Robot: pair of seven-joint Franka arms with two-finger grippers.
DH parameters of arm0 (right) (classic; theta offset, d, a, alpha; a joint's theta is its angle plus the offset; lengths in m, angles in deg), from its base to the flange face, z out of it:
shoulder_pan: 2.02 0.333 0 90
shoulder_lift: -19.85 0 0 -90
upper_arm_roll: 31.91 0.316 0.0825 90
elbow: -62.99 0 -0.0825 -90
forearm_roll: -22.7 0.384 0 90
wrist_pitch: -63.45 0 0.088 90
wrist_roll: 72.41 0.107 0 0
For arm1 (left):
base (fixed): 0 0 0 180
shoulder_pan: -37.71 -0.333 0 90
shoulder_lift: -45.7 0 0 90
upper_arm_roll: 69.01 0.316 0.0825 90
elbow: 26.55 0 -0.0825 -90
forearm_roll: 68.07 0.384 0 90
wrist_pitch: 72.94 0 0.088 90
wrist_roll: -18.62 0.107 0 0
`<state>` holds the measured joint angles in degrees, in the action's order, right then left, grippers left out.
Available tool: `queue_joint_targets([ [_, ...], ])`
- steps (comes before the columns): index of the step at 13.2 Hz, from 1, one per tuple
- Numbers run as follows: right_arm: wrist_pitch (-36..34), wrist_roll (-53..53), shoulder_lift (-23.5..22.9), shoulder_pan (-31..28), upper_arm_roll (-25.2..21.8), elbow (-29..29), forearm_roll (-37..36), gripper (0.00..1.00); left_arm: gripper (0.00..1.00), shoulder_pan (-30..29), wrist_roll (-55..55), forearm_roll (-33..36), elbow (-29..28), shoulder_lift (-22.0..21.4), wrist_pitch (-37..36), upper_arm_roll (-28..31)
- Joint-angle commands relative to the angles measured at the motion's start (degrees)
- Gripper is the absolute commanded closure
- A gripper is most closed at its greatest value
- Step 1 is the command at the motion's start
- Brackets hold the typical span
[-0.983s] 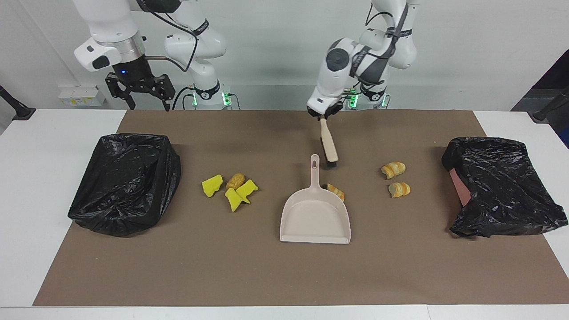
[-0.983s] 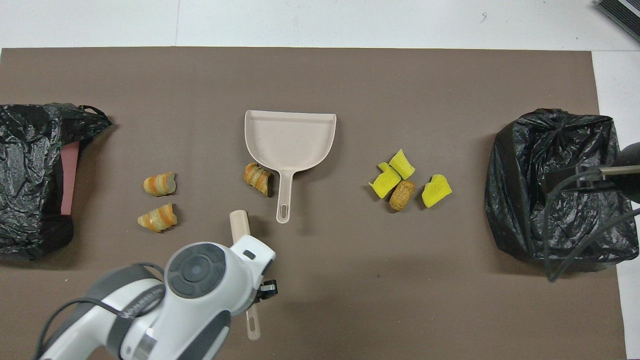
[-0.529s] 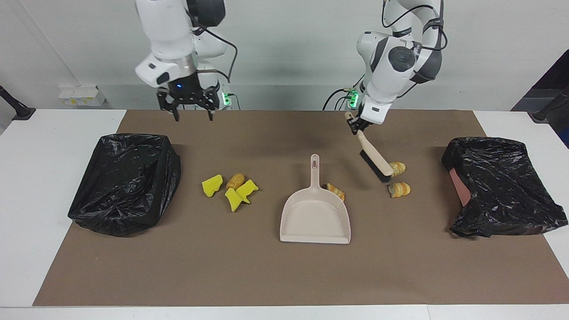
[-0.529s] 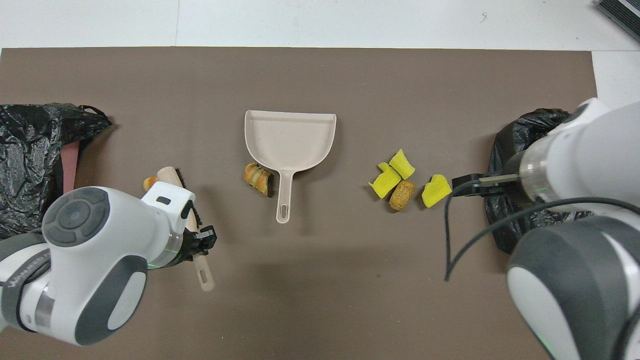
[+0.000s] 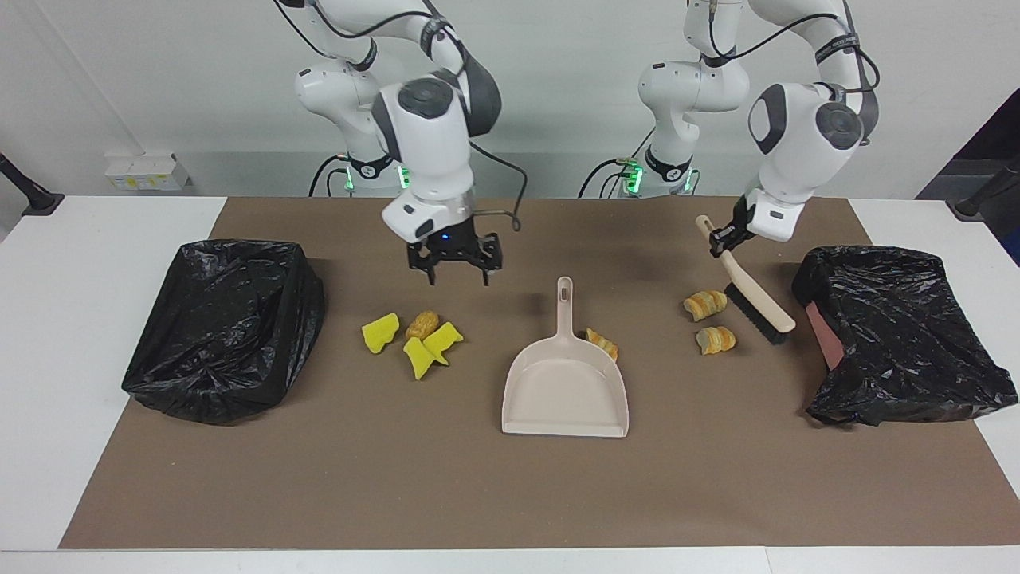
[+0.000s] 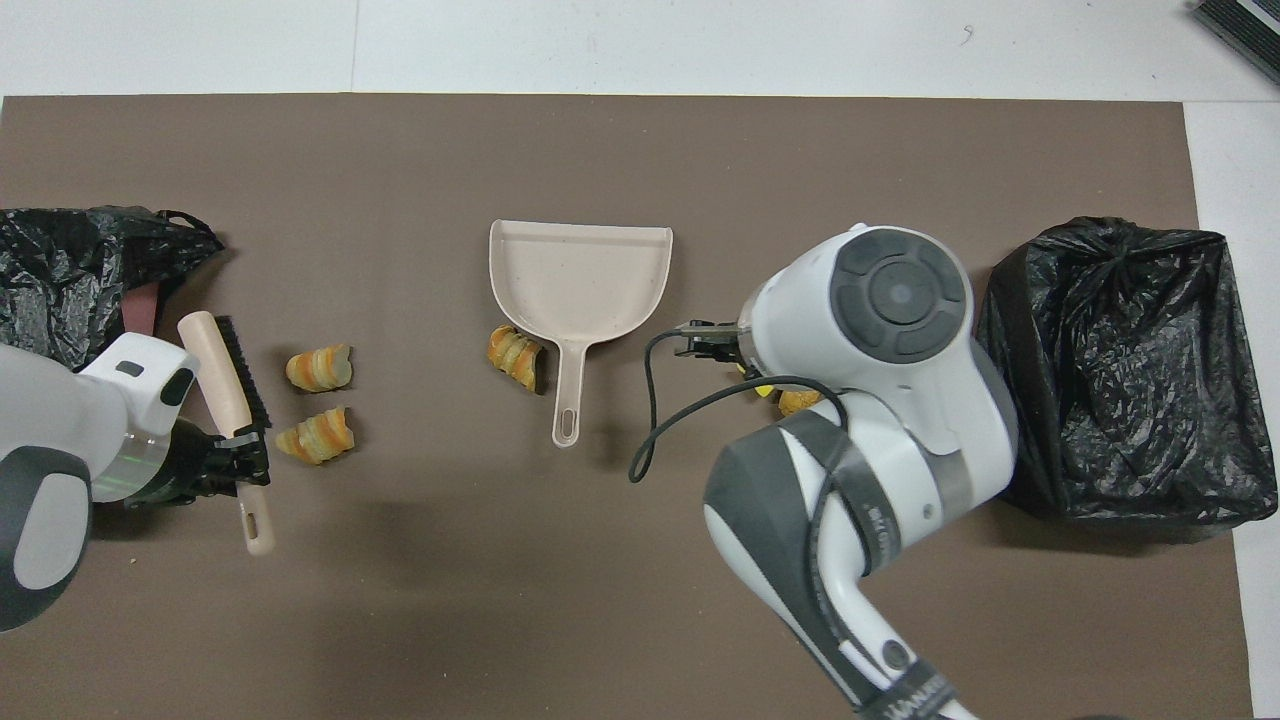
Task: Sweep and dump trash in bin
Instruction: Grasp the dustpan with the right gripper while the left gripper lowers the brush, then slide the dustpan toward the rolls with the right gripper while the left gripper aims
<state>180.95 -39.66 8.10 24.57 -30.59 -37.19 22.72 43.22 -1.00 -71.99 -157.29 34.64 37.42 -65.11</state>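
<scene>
- My left gripper (image 5: 727,239) is up in the air toward its own end of the table, wrist tilted, fingers clamped on a brush handle (image 5: 739,269).
- My right gripper (image 5: 456,269) hangs pointing down, fingers spread wide and holding nothing.
- I see both forearms reaching out from the bases over the table.

You've got a brown mat (image 5: 478,494) covering the white table (image 5: 72,335). The beige dustpan (image 5: 564,391) lies mid-mat, handle toward the robots' edge. Off toward the left arm's edge of the mat, a beige brush (image 5: 753,296) slants, bristles down.
</scene>
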Motion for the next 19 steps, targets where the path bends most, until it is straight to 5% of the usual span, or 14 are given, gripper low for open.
queue_joint_targets([
  [1, 0.79, 4.32, -5.98, 3.63, 0.0, 5.68, 2.09, 0.0, 1.0, -3.48, 6.94, 0.67, -3.72, -0.99, 1.86, -0.83],
  [6, 8.61, 9.96, -14.78, 10.58, -0.09, 8.86, 2.45, 0.0, 1.0, -2.52, 18.11, 1.29, -8.48, 0.59, 8.11, -1.0],
  [11, 10.74, 9.08, -17.78, 11.12, 0.0, 8.86, -0.36, 0.0, 1.0, 4.06, 13.13, 0.67, -6.64, 5.34, 13.3, -1.27],
  [13, 9.77, 9.08, -18.04, 11.2, 0.0, 10.08, -0.46, 0.45, 1.0, 5.64, 12.59, -1.77, -5.84, 6.04, 13.3, -1.36],
  [14, 9.77, 9.08, -18.05, 11.2, 0.0, 10.09, -0.37, 0.84, 1.0, 7.39, 11.37, -3.79, -5.84, 6.04, 13.83, -1.36],
  [15, 9.42, 9.87, -17.96, 11.2, 0.0, 10.09, 0.33, 1.0, 1.0, 9.07, 9.27, -4.07, -5.84, 6.04, 14.18, -1.36],
  [19, 7.3, 4.81, -15.42, 9.37, -0.35, 11.32, 0.59, 1.0, 1.0, 15.49, 3.72, -6.62, -5.75, 7.8, 16.19, -1.36],
])
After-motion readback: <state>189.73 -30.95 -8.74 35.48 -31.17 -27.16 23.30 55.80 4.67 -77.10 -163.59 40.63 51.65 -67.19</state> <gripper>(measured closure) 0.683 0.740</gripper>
